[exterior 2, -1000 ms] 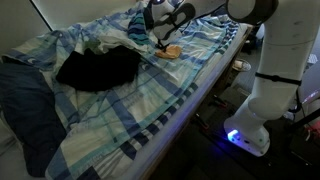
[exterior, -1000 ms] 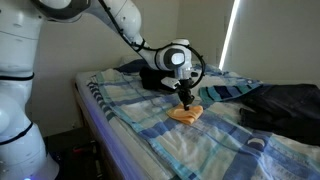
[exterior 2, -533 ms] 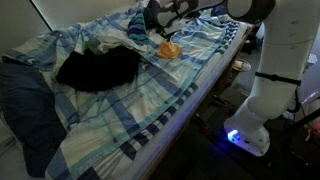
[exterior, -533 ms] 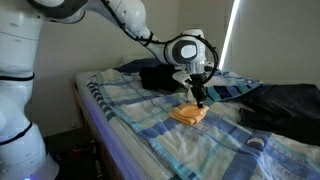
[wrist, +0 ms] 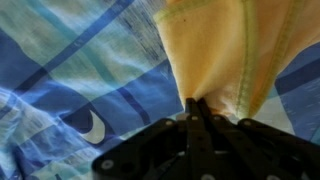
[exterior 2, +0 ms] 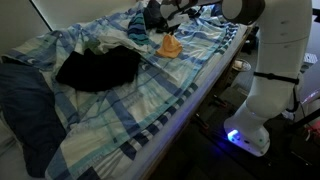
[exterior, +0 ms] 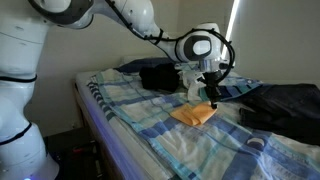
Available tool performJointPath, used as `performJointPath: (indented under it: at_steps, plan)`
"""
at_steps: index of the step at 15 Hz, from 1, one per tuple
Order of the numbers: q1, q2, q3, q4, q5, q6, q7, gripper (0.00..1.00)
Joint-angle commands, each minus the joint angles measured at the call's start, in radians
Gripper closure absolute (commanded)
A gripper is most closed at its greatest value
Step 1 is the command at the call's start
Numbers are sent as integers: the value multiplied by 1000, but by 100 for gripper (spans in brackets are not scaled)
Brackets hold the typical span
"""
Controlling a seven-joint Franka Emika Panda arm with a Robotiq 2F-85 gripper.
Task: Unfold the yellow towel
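The hand point(exterior: 211, 99), pinching a corner of the yellow towel point(exterior: 192, 115), has lifted and swung sideways since a second ago, drawing the cloth (on the plaid bedsheet point(exterior: 140, 105)) wider, so unfolding seems under way

Bed point(exterior: 120, 110), blue-white plaid sheet point(exterior 2: 150, 95) rumpled; on it yellow towel point(exterior: 193, 115), black garment point(exterior 2: 98, 68), dark blue clothing point(exterior 2: 25, 100).
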Motion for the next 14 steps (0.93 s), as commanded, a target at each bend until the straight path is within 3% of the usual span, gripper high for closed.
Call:
performJointPath:
  at_steps: [1, 4, 5, 7, 14]
  plan:
    - [-32, 63, -3, 92, 47, -41, -17, 97]
    - [-60, 111, 0, 132, 81, -57, -26, 98]
    - [-64, 123, 1, 139, 90, -68, -27, 72]
    - [-56, 132, -4, 135, 79, -78, -12, 70]
    - [-4, 28, -2, 42, 48, -73, -11, 19]
